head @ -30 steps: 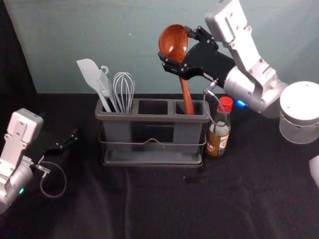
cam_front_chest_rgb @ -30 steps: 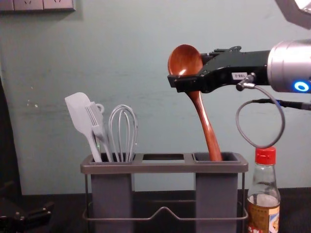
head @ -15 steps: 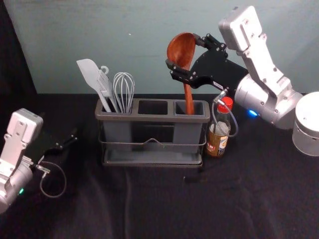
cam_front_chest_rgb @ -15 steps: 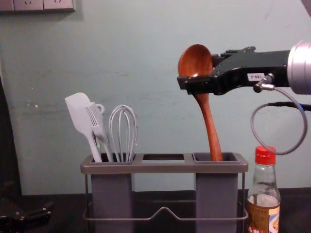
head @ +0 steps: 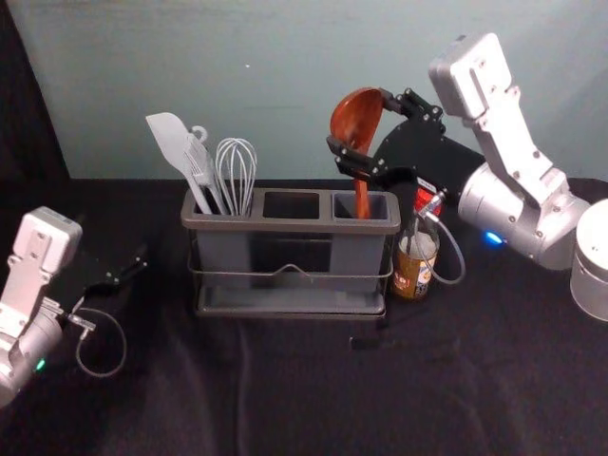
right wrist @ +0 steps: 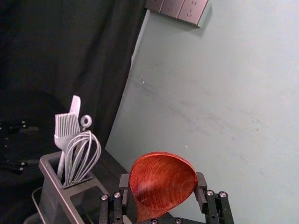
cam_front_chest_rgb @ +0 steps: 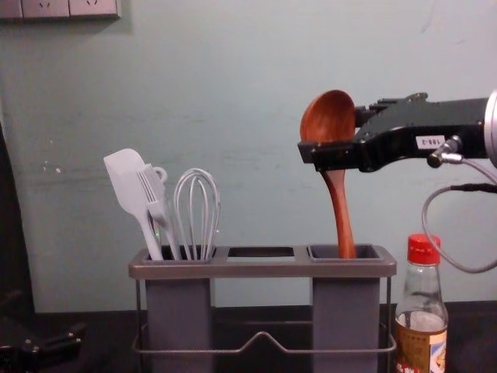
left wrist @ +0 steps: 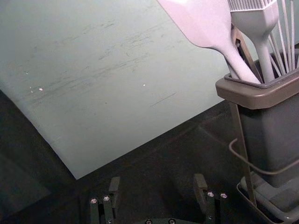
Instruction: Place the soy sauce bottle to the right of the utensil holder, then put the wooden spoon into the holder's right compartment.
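Steadily, my right claw (head: 359, 120) is clasped around the bowl of a reddish-brown wooden spoon (cam_front_chest_rgb: 328, 116), one finger on each side of it. It reaches in from my right, above the right end of a dark grey, rectangular utensil holder (cam_front_chest_rgb: 262, 270) with a wire frame. The spoon is bowl up, slightly tilted, its top leaning to my left. Its slim handle slopes down, the lower end inside the holder's right compartment (cam_front_chest_rgb: 334, 318).

Just beside the holder, on its right, a clear glass soy sauce bottle (cam_front_chest_rgb: 422, 342) with a red cap and a printed label stands upright on the table (head: 313, 399), which is covered in black cloth. From the head view, part of my right claw covers some of the bottle's upper part.

The holder's left compartment (cam_front_chest_rgb: 178, 318) carries a pale grey spatula (cam_front_chest_rgb: 128, 183), a pale grey brush (cam_front_chest_rgb: 155, 198) and a pale grey wire whisk (cam_front_chest_rgb: 197, 210), all with their heads up. A plain greenish-grey wall (head: 285, 85) rises behind everything.

My left claw (head: 136, 264) is parked low at my left, well apart from the holder, its fingers spread with nothing between them.
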You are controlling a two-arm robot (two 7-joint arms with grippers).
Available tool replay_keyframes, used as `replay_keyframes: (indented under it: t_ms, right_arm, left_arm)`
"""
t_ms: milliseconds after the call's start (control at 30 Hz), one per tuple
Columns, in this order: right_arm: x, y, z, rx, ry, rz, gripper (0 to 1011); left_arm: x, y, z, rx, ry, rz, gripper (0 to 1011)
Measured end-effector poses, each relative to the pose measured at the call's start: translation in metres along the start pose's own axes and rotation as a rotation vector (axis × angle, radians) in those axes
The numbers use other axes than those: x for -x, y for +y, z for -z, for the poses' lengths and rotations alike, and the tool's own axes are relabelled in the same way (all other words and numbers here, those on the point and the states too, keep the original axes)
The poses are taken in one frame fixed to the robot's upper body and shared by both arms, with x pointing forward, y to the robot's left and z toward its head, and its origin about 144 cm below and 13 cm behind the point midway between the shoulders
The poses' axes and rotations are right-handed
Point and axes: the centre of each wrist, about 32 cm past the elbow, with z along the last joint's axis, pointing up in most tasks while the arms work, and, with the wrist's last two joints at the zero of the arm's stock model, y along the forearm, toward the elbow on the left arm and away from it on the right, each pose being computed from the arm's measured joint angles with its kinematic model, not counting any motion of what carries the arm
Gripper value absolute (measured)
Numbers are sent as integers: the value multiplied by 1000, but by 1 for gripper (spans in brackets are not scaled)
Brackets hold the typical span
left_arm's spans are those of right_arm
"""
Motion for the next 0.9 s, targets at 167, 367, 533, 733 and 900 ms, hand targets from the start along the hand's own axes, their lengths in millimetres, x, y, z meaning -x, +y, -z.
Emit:
replay_keyframes:
  t_ms: [167,367,533,733,900]
  right_arm:
    - [2,0,5,13,9,-1,842]
    - [4,1,13,36,20,3,841]
    - [7,2,17,51,21,5,841]
    - [12,4,19,64,18,9,841]
    - [14,5,21,72,20,7,841]
  left_arm:
    - [0,0,0,0,0,0,1011]
    - [0,0,0,0,0,0,1012]
    - [0,0,0,0,0,0,1011]
    - [0,0,0,0,0,0,1011]
    - [0,0,0,0,0,0,1011]
